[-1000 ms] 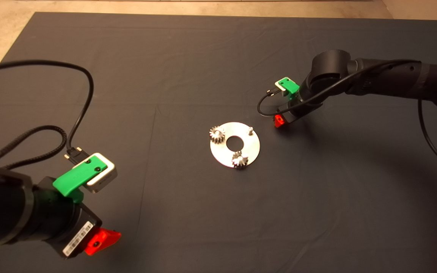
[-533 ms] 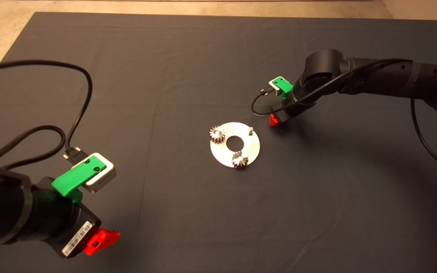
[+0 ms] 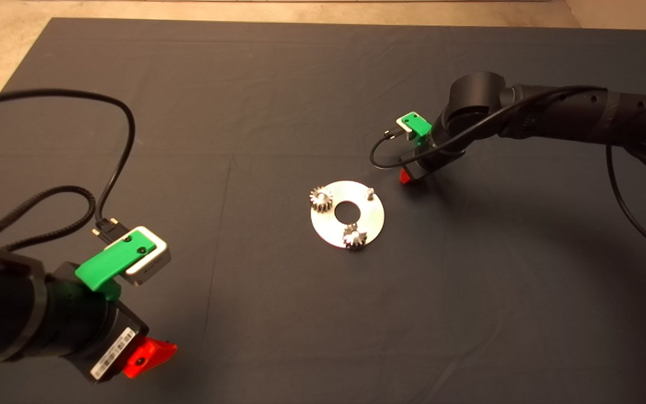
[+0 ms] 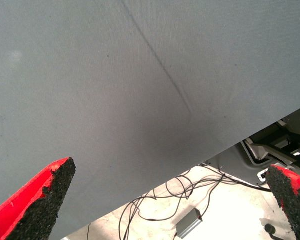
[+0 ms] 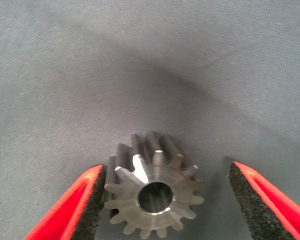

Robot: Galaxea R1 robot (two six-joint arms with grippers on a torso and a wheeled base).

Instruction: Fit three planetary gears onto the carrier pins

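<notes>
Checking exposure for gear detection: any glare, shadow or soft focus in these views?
Head view: carrier disc glares bright, arm shadows fall soft on the mat. Right wrist view: third gear sharp, its face shiny, a shadow behind it. Left wrist view: even light, floor cables soft.

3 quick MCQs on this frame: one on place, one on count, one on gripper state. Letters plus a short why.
1. Where is the right gripper?
A. over the disc's centre hole
B. just beyond the disc's rim, near the bare pin
C. at the mat's lower left

2. How many planetary gears sit on the carrier pins?
A. none
B. two
C. three

3. The right gripper's fingers are:
A. open around a gear
B. shut on a gear
C. open around nothing

Key:
1 B: it is down at the mat beside the disc, close to the bare pin.
2 B: gears and are seated.
3 A: the third gear lies between them, with a gap at one pad.
</notes>
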